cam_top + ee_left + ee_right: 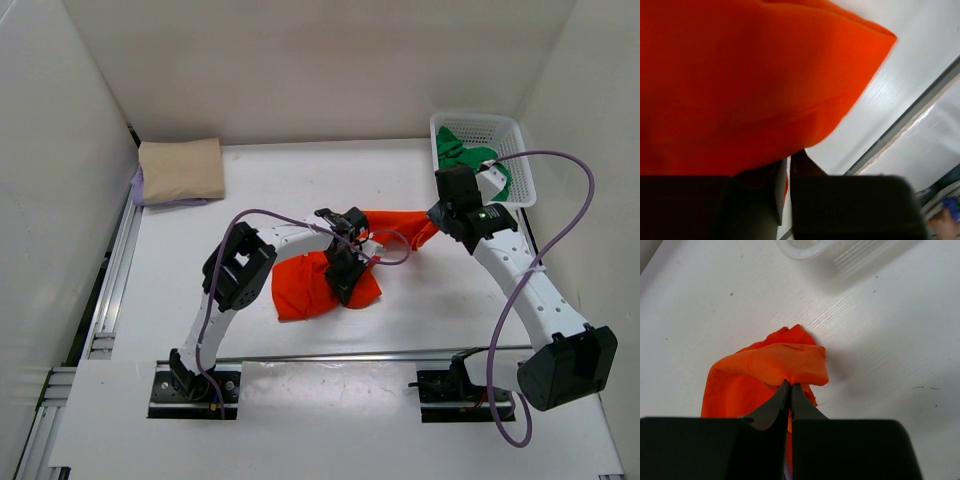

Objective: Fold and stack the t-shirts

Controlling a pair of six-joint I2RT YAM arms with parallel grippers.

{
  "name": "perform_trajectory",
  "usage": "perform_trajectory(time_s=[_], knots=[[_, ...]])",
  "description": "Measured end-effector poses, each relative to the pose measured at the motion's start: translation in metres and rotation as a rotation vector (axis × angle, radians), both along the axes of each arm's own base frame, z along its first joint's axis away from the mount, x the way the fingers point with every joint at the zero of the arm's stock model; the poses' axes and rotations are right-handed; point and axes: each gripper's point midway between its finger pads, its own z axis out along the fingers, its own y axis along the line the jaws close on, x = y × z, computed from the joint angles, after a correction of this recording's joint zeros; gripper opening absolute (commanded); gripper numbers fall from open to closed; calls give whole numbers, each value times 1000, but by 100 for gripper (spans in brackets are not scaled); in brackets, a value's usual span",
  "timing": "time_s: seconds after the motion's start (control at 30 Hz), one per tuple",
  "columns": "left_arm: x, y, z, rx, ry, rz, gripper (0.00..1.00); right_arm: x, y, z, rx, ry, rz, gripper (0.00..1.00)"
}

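No text, label, brand, number or sign can be read in any of the three views (whatever small marks there may be are too blurred or tiny to make out).

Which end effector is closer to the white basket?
Right. The right end effector pinches the orange t-shirt just off a corner of the white basket; the left end effector grips the same shirt farther away, toward the middle of the table.

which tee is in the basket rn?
The green t-shirt, in the white basket far right. The orange-red t-shirt is mid-table; the beige t-shirt lies folded on the lavender t-shirt, far left.
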Motion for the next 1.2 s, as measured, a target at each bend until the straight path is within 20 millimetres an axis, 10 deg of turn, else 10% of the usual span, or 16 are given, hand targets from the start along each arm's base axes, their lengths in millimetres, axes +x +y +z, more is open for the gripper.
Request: perform_trajectory(time_s=[0.33,0.5,0.73,0.9,1.2], knots=[[13,5,1,17,-24,30,10,-3,-7,7,-1,-24,-16,0],[48,53,24,121,-198,117,10,-12,-35,26,-20,-63,-61,0],[115,166,205,92,-756,468,10,-46,-70,126,-63,-311,-60,0],[97,225,338,-2,-1121,688,10,-85,-78,220,-100,-535,-14,0],[62,301,467,-83,-1438,1025,10,-169,-74,349,-94,-888,105,0]])
